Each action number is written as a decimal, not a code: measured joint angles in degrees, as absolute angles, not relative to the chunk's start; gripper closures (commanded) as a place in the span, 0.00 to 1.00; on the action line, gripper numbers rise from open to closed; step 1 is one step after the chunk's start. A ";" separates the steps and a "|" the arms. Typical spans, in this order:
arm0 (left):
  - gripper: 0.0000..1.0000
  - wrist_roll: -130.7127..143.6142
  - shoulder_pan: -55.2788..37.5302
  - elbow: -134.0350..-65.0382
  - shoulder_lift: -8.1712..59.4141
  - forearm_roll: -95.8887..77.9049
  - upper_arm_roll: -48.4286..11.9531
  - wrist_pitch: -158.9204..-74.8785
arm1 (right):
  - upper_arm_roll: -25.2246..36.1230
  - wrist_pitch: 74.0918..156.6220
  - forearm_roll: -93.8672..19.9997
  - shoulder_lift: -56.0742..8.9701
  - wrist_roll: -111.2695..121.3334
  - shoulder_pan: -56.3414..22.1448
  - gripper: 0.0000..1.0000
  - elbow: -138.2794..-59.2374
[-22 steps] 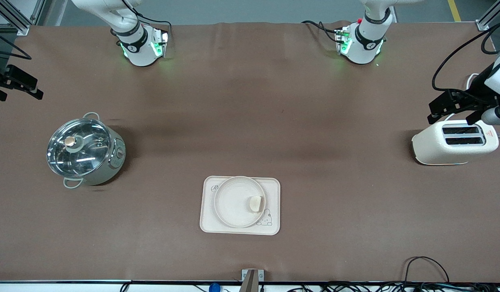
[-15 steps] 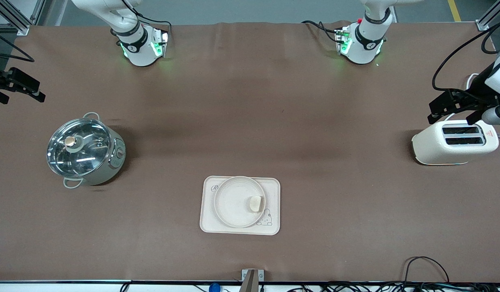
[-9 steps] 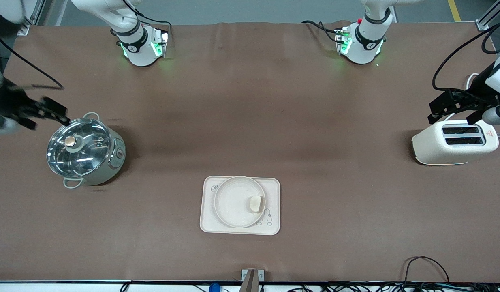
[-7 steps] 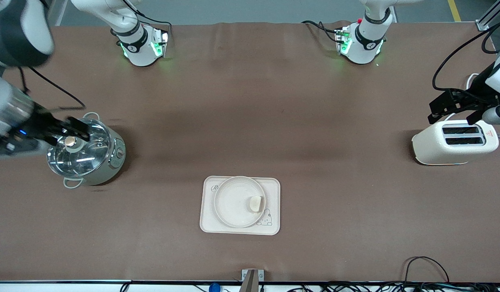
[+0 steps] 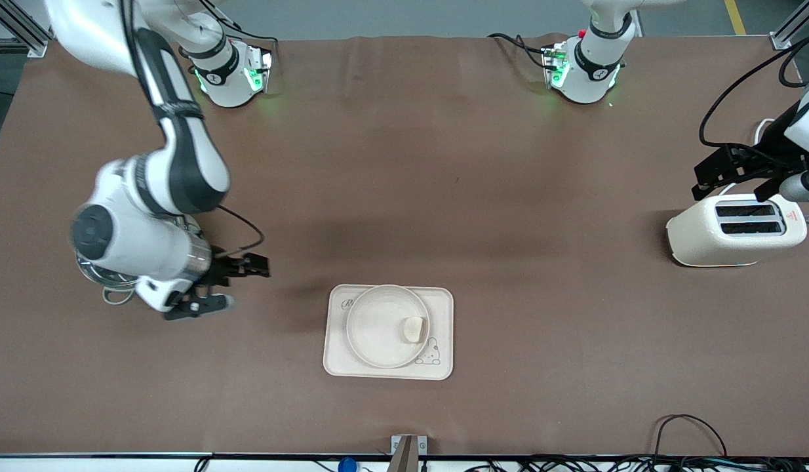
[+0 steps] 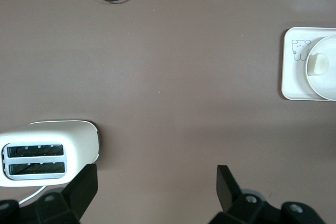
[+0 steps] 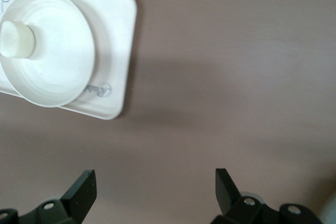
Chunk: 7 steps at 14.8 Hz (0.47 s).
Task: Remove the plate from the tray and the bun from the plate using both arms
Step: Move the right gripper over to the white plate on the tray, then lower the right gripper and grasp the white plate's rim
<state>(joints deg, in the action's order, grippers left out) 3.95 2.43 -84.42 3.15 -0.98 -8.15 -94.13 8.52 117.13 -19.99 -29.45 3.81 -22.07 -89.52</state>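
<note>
Flanking bare brown table [image 5: 391, 196]: open right tool [image 5: 224, 285], plate [image 5: 378, 328].

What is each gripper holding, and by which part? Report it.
Nothing is held. The right gripper is open over bare table beside the tray; the left gripper, open, waits above the toaster.

Two white arms [image 5: 181, 147] with black joint bands, green-lit bases [image 5: 231, 75], black cables along links. Right gripper [image 5: 224, 285] and left gripper [image 5: 739, 174]: black, two fingers [image 7: 84, 187], small screws.
</note>
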 measured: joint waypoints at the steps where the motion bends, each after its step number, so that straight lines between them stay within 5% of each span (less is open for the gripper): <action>1: 0.00 3.95 2.43 -84.43 3.15 -0.98 -8.15 -94.12 | 8.48 120.05 -21.40 -31.54 3.73 -23.40 0.00 -89.44; 7: 0.00 3.95 2.43 -84.44 3.15 -0.98 -8.14 -94.10 | 8.03 128.27 -29.50 -45.51 -3.49 -27.94 0.11 -79.30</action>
<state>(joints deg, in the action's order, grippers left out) 3.95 2.43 -84.44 3.15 -0.98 -8.14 -94.10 8.03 128.27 -29.50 -45.51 -3.49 -27.94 -79.30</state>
